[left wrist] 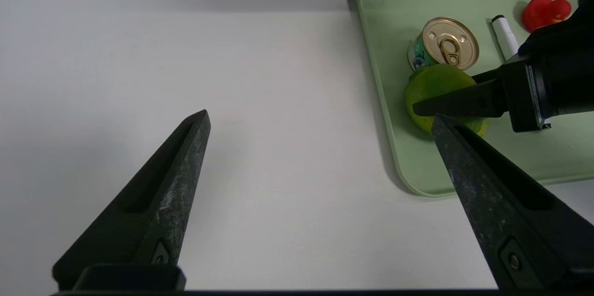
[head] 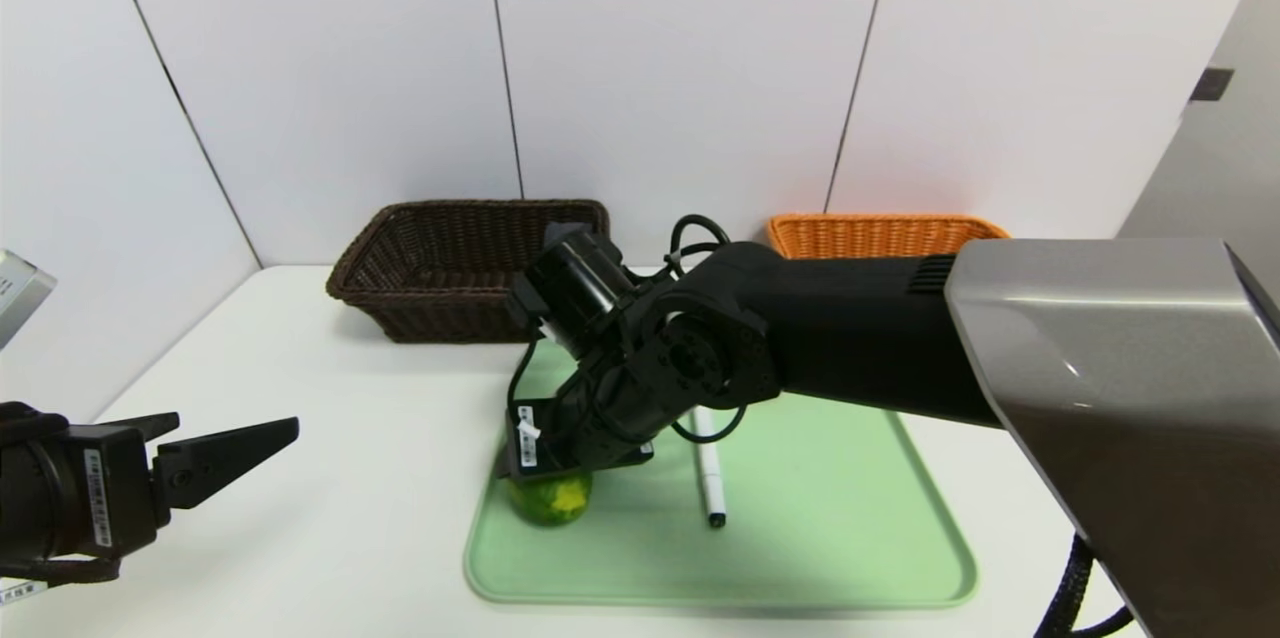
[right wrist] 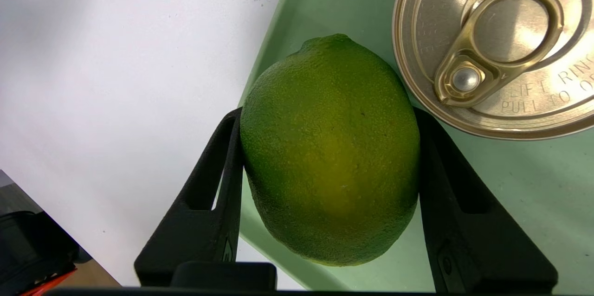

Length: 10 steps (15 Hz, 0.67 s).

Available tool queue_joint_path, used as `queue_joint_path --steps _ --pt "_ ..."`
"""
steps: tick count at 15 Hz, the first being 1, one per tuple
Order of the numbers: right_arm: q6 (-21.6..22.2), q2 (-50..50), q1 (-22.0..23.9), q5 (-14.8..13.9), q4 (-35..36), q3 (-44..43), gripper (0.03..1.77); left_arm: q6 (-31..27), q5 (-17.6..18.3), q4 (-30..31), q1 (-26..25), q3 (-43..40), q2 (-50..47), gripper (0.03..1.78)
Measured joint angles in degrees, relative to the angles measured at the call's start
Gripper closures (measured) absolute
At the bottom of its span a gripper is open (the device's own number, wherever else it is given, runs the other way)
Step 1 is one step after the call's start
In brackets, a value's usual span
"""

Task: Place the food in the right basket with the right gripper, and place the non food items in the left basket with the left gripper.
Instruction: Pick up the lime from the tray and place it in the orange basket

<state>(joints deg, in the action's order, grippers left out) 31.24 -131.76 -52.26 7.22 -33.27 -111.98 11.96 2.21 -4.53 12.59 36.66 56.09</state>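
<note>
The green citrus fruit (head: 550, 500) (right wrist: 329, 147) rests near the left edge of the pale green tray (head: 820, 538). My right gripper (right wrist: 327, 115) reaches down over it, one finger pressed against each side, shut on it. The tin can (left wrist: 448, 45) (right wrist: 501, 45) with its gold pull-tab lid stands right behind the fruit. A white marker pen (head: 710, 478) lies on the tray, and a small red knobbly object (left wrist: 545, 10) sits farther back. My left gripper (head: 238, 421) (left wrist: 320, 117) hovers open over bare table left of the tray, holding nothing.
The dark brown left basket (head: 400, 218) stands at the back against the wall. The orange right basket (head: 870, 236) is at the back right, partly hidden by my right arm. White wall panels close off the back and left sides.
</note>
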Motion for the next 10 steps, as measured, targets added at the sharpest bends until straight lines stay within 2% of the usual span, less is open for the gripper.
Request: queue_joint_path --steps 5,10 --pt "1.4 1.7 0.0 1.4 -0.3 0.0 0.77 0.0 0.0 -0.1 0.0 0.0 0.0 0.12" --pt "8.2 8.9 0.8 10.1 0.3 0.0 0.77 0.0 -0.1 0.0 0.0 -0.1 0.0 0.12"
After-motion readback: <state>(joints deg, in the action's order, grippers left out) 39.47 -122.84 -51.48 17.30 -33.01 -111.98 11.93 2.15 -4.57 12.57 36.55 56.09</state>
